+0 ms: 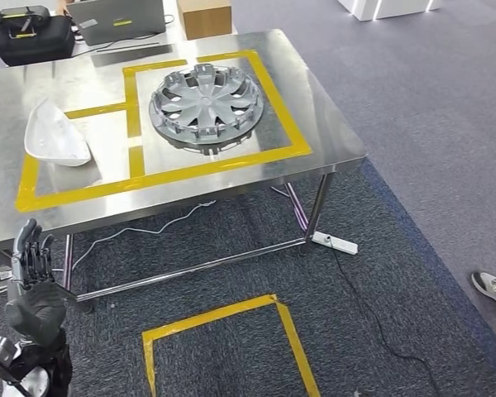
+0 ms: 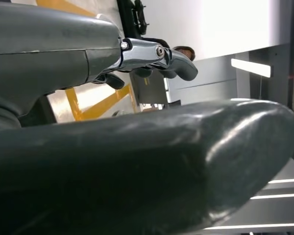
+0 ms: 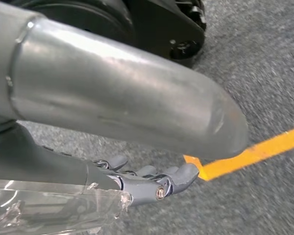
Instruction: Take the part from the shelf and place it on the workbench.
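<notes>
A silver wheel cover (image 1: pixel 206 105) lies flat on the steel workbench (image 1: pixel 323 136), inside the larger yellow-taped field. A white curved shell part (image 1: pixel 55 136) lies in the taped field to its left. My left hand (image 1: pixel 33 285) is raised below the table's near left edge, fingers upright and apart, holding nothing. In the left wrist view its fingers (image 2: pixel 164 56) stretch out empty toward the table. My right hand (image 3: pixel 119 98) hangs over the grey carpet with its fingers (image 3: pixel 153 183) extended and nothing in them.
A black bag (image 1: pixel 27 37), a laptop (image 1: pixel 117 18) and a cardboard box (image 1: pixel 203 16) sit behind the table. A power strip (image 1: pixel 335 242) and cables lie under it. A yellow tape square (image 1: pixel 223 314) marks the carpet. A person's shoe (image 1: pixel 492 287) is at the right.
</notes>
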You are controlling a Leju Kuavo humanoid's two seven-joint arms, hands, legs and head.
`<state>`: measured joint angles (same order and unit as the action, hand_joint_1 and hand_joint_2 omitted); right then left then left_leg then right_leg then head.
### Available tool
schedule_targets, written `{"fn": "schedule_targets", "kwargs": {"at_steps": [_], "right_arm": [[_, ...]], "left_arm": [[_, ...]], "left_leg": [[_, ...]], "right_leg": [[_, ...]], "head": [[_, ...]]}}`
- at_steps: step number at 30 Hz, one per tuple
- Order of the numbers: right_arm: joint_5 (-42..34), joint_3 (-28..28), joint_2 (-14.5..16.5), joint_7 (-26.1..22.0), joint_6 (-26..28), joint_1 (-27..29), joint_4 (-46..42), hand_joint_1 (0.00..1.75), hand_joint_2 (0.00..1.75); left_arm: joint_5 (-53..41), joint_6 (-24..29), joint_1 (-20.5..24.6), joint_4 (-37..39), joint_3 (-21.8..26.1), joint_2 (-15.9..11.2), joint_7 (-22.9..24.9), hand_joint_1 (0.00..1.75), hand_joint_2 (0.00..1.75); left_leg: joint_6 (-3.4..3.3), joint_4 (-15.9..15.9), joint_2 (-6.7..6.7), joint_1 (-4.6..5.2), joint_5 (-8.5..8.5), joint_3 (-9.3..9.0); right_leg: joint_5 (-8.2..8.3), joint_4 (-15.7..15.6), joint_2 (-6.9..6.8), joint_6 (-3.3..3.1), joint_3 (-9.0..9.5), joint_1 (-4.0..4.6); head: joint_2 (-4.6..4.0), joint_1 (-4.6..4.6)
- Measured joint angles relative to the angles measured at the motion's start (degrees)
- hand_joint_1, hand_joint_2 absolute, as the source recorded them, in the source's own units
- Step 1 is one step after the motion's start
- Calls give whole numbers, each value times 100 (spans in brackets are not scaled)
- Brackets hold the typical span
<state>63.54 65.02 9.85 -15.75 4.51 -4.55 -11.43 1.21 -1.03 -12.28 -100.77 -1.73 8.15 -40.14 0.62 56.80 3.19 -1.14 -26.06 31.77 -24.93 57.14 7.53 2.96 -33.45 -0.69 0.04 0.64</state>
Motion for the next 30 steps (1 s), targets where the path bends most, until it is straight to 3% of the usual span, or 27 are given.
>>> {"fn": "schedule_targets", "kwargs": {"at_steps": [1,3,5,6,7,8,9,11,13,15,17,19,21,22,23,25,27,29,30], "right_arm": [[2,0,0,0,0,18,0,0,0],[3,0,0,0,0,28,0,0,0],[4,-1,1,-1,-1,12,0,0,0],[4,-2,2,0,-1,6,0,0,0],[4,-2,2,0,-1,7,0,0,0],[4,-2,3,0,-1,11,0,0,0],[4,-1,3,0,-1,16,0,0,0],[4,-2,3,0,0,8,0,0,0],[5,-2,3,-1,1,-13,0,0,0],[7,-2,3,-2,0,-18,0,0,0],[11,-2,8,1,-1,-8,0,0,0],[19,-3,14,9,-1,-14,0,0,0],[25,-4,15,19,-1,-24,0,0,0],[27,-4,16,28,-1,-19,0,0,0],[31,-4,17,39,-1,-9,0,0,0],[36,-4,25,59,-1,5,0,0,0],[33,-4,32,64,-1,-3,0,0,0],[27,-4,33,64,-4,-6,0,0,0],[25,-4,33,63,-6,3,0,0,0]], "left_arm": [[-1,0,7,-1,3,2,-1,0,0],[-1,-3,8,-2,11,14,-1,0,0],[-1,-6,-8,-3,14,24,-1,0,0],[-1,-6,-13,-3,15,25,-1,0,0],[-1,-6,-14,-3,15,26,-1,0,0],[-1,-6,-13,-3,15,26,-1,0,0],[-1,-6,-12,-3,15,26,-1,0,0],[-1,-7,-11,-4,16,27,-1,0,0],[-5,-3,-9,-5,17,27,-1,0,0],[-14,3,-5,-6,17,32,-1,0,0],[-19,4,-2,-12,19,35,-1,0,0],[-17,4,-15,-18,23,34,-1,0,0],[-14,3,-42,-18,28,32,-1,0,0],[-11,3,-52,-18,29,31,-1,0,0],[-10,2,-56,-18,31,30,-1,0,0],[-9,2,-57,-19,32,29,-1,0,0],[-14,3,-52,-18,31,31,-1,0,0],[-19,3,-50,-16,29,32,-1,0,0],[-18,3,-45,-15,30,31,-1,0,0]], "left_leg": [[-44,-10,-59,-2,7,-2],[-118,-30,-192,-13,18,-7],[-152,-30,-338,10,10,-7],[-158,-28,-417,22,6,-8],[-163,-27,-492,32,2,-12],[-164,-27,-561,39,-4,-20],[-159,-26,-624,45,-11,-33],[-123,-21,-736,69,-38,-69],[-69,-13,-829,97,-58,-94],[-10,-27,-927,100,-61,-113],[63,55,-837,79,-161,-102],[111,554,-553,63,-482,115],[122,1315,-387,61,-823,489],[122,1544,-365,61,-863,614],[118,1568,-352,60,-783,644],[106,1023,-277,48,-368,412],[92,317,-26,11,-65,96],[49,46,114,-1,-32,-12],[10,29,66,2,-37,-14]], "right_leg": [[-19,22,-50,28,-31,2],[-252,378,-346,73,-207,19],[-666,1176,-648,108,-581,22],[-806,1530,-699,118,-746,17],[-842,1709,-719,122,-822,14],[-757,1633,-734,116,-770,15],[-585,1327,-770,101,-599,18],[-234,481,-999,50,-127,40],[-97,67,-1136,-10,100,67],[-80,54,-1030,-71,77,82],[-47,18,-905,-144,82,63],[-11,-10,-773,-204,89,32],[1,-10,-629,-229,67,27],[4,-9,-550,-232,62,28],[6,-7,-469,-231,62,27],[11,0,-303,-211,70,16],[10,34,-150,-156,44,23],[26,49,-22,-76,-14,21],[43,37,36,-36,-53,7]], "head": [[0,-5],[0,-46],[0,-80],[0,-80],[0,-80],[0,-80],[0,-81],[0,-78],[0,-71],[0,-68],[0,-53],[0,-18],[0,2],[0,6],[0,4],[0,5],[0,2],[0,-1],[0,-3]]}}
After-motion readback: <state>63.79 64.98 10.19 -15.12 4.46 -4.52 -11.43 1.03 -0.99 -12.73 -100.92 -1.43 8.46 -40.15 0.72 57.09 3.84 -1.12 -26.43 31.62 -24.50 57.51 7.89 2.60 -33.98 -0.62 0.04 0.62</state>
